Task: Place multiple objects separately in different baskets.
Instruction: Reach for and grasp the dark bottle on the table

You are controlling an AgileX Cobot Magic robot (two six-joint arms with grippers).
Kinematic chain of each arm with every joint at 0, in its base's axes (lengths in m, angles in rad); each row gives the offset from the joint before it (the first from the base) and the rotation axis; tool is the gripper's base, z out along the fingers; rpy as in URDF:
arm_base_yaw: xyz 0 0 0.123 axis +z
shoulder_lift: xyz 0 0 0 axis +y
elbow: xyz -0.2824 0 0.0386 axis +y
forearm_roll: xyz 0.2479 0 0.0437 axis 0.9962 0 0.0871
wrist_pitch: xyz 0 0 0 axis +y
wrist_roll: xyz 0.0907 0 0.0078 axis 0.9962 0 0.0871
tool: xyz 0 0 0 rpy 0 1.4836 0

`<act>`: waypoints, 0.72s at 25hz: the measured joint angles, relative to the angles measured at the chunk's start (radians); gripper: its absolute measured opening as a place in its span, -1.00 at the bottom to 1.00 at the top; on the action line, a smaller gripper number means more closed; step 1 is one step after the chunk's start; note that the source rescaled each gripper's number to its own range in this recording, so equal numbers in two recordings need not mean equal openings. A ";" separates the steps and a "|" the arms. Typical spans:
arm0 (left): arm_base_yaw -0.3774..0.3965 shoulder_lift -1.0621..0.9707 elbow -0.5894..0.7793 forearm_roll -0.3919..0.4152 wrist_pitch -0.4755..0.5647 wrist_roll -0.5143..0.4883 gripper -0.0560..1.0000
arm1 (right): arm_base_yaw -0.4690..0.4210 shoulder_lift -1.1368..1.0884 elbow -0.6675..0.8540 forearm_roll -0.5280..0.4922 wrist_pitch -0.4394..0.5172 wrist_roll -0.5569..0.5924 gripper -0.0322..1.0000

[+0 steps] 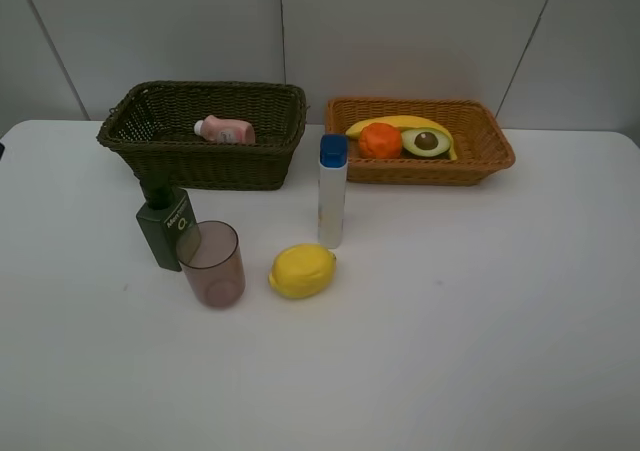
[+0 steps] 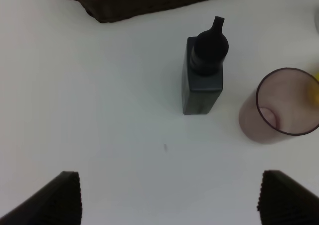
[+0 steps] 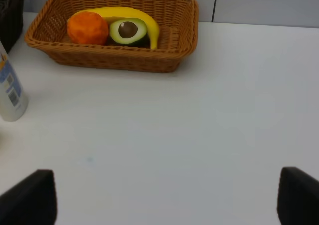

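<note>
Exterior high, left to right. Baskets and contents? — Lin

Dark brown basket sits at 11 o'clock on the table. One item in it: small pink bottle, lying on its side, white cap pointing to 9 o'clock. Orange-tan basket sits at 1 o'clock, with a gap between the two. It holds the orange, the halved avocado cut face up at the orange's 3 o'clock, and the banana curving behind both. — Rao

Loose items? — Lin

All upright on the table, 6 o'clock of the baskets. Green pump bottle; pinkish tumbler just beside it at its 4 o'clock, small gap seen from the left wrist. Lemon at the tumbler's 3 o'clock. White blue-capped bottle at the lemon's 1 o'clock, close by. — Rao

Grippers? — Lin

Neither shows from the high camera. Left gripper: spread wide, gripping nothing, over bare table short of the pump bottle and tumbler. Right gripper: also spread wide, nothing in it, bare table beneath, facing the orange-tan basket. — Rao
</note>
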 joint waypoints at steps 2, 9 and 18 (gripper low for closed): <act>0.000 0.061 -0.021 -0.016 -0.002 0.012 0.90 | 0.000 0.000 0.000 0.000 0.000 0.000 0.80; 0.000 0.247 -0.064 -0.028 -0.010 0.051 0.90 | 0.000 0.000 0.000 0.000 0.000 0.000 0.80; 0.000 0.394 -0.070 -0.064 -0.077 0.112 0.90 | 0.000 0.000 0.000 0.000 0.000 0.000 0.80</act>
